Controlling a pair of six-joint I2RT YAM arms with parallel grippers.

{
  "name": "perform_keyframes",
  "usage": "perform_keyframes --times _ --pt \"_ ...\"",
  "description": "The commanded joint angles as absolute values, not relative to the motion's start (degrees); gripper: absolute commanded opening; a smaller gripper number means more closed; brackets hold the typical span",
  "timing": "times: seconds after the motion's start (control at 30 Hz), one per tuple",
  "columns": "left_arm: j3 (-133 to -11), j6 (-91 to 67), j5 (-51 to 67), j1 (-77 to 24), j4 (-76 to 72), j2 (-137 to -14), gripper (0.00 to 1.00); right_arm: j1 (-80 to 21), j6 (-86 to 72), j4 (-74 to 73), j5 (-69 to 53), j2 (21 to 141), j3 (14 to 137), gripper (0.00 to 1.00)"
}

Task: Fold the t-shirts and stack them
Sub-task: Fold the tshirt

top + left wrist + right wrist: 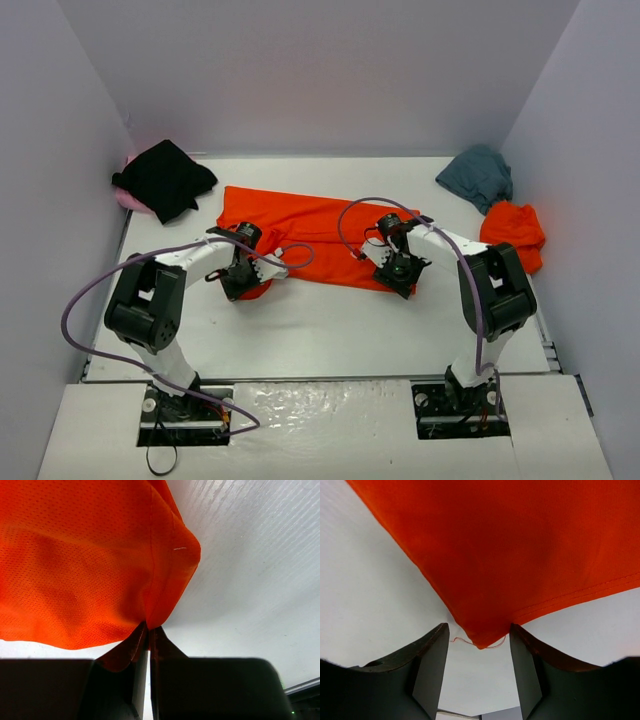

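A bright orange-red t-shirt (305,228) lies spread across the middle of the white table. My left gripper (243,279) is shut on its near left corner (155,607), the cloth pinched between the jaws. My right gripper (402,270) is open; the shirt's near right corner (482,639) lies between its fingers, untouched. A second orange-red t-shirt (514,232) lies crumpled at the right. A teal-grey t-shirt (478,175) lies at the far right. A black t-shirt (165,177) lies at the far left on a pink one (132,198).
White walls close in the table on the left, the back and the right. Purple cables (95,288) loop from both arms over the table. The bare white table top (320,330) runs between the shirt and the arm bases.
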State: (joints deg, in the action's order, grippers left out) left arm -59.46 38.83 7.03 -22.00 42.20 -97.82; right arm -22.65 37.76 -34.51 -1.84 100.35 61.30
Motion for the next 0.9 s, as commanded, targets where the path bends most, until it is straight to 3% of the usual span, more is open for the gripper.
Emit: perform_keyframes --times 0.0,0.27,0.33,0.47,0.5,0.87 --pt "-61.2 38.8 8.7 -21.8 42.1 -98.5 0.00 -23.2 37.8 -34.7 2.0 101.1 62.7 0.48" --pt "-61.8 39.0 8.5 -21.8 42.5 -99.2 0.00 -23.1 37.4 -32.5 3.3 103.1 62.2 0.46" --pt "-61.8 39.0 8.4 -21.8 42.5 -99.3 0.00 -23.1 37.4 -32.3 3.3 103.5 62.0 0.37" --pt "-61.5 38.9 7.7 -21.8 42.1 -98.7 0.00 -23.2 37.4 -31.7 3.6 103.8 61.6 0.09" --pt "-61.2 38.8 7.4 -21.8 41.8 -98.1 0.00 -23.3 37.4 -31.4 3.8 103.6 61.3 0.06" --pt "-59.8 37.9 7.1 -21.7 42.6 -88.9 0.00 -24.3 36.7 -31.5 4.9 94.7 60.8 0.00"
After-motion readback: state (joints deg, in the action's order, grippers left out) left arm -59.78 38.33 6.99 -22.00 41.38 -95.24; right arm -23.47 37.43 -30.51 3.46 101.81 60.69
